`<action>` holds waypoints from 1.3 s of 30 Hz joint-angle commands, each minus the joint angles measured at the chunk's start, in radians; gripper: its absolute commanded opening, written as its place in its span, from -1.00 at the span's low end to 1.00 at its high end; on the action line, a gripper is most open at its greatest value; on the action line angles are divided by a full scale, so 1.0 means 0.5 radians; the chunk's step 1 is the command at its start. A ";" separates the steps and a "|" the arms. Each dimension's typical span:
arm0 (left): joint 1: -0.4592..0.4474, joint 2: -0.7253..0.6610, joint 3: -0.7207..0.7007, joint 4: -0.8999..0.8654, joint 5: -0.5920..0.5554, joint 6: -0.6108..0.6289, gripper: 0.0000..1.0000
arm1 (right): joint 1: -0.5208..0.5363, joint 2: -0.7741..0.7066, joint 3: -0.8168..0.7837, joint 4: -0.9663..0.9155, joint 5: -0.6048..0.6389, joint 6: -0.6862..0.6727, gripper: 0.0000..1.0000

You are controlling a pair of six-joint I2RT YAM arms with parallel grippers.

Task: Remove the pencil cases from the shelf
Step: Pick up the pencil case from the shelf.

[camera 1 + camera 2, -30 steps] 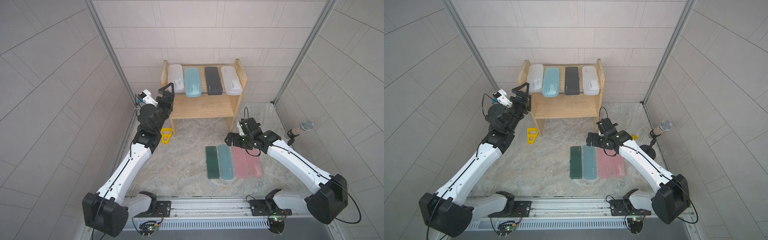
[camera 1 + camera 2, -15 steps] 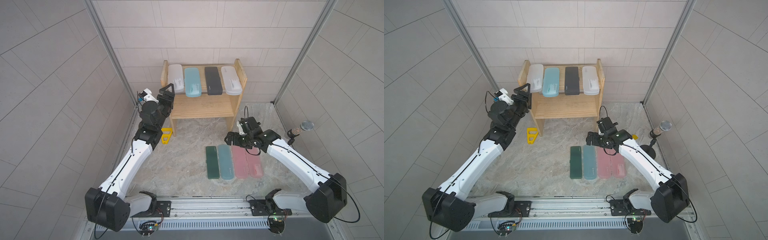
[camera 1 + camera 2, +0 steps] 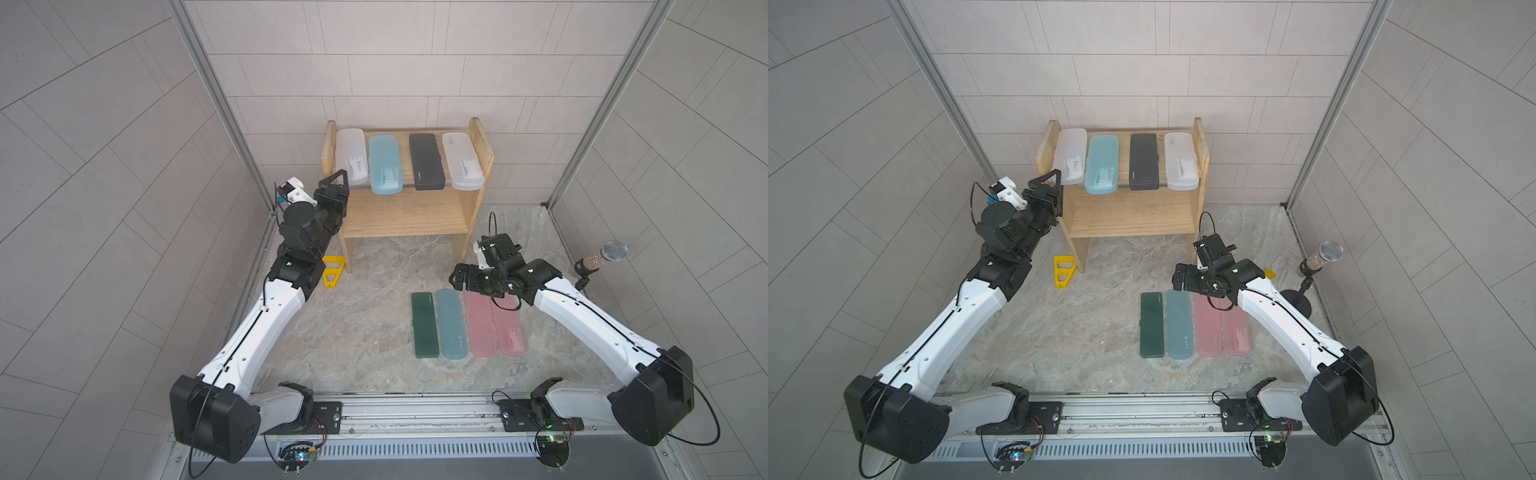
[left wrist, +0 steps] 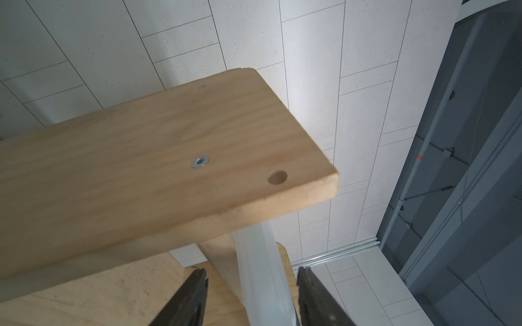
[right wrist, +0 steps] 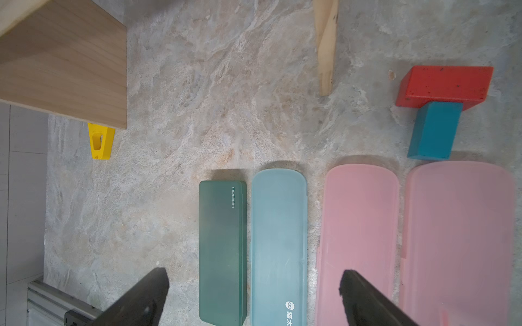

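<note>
Cases lie in two rows. On the upper tier of the shelf (image 3: 405, 212), from the robot's left to right, are the left frosted white case (image 3: 351, 156), the light teal case (image 3: 384, 164), the black case (image 3: 426, 162) and the right frosted white case (image 3: 462, 162), each with its near end overhanging the tier's front edge. On the bench (image 3: 365, 316), side by side and well apart from the shelf, are the dark green case (image 3: 424, 324), the dull teal case (image 3: 452, 324), the inner pink case (image 3: 480, 328) and the outer pink case (image 3: 509, 332).

The left tool (image 4: 251, 270) is at the shelf's left front corner, astride the near end of the left frosted white case. In the left wrist view the case's frosted edge runs between the fingers (image 4: 192, 296), close to one and with a clear gap to the other, so the tool is released, not clenched on it.

The right tool (image 5: 254, 271) hovers over the far ends of the bench row, spread wide and grasping nothing. In its wrist view the dark green and dull teal cases lie below, between its fingers.
</note>
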 commanded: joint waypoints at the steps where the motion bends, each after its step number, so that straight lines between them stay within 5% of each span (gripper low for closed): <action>1: 0.007 -0.069 0.012 0.036 -0.005 0.008 0.06 | -0.007 -0.053 -0.025 -0.025 0.005 -0.026 1.00; 9: 0.010 -0.119 -0.054 0.059 -0.025 -0.004 -0.36 | -0.007 -0.065 -0.029 -0.030 0.009 -0.029 1.00; 18: 0.010 -0.111 -0.076 0.090 -0.005 -0.036 -0.56 | -0.008 -0.074 -0.020 -0.046 0.014 -0.035 1.00; 22: 0.010 -0.120 -0.101 0.114 -0.001 -0.033 -0.07 | -0.007 -0.074 -0.023 -0.047 0.017 -0.035 1.00; 27: 0.012 -0.121 -0.117 0.129 0.001 -0.033 0.17 | -0.006 -0.073 -0.033 -0.037 0.011 -0.032 1.00; 39: 0.014 -0.019 0.048 -0.009 0.072 -0.077 0.26 | -0.010 -0.049 -0.008 -0.035 0.011 -0.035 1.00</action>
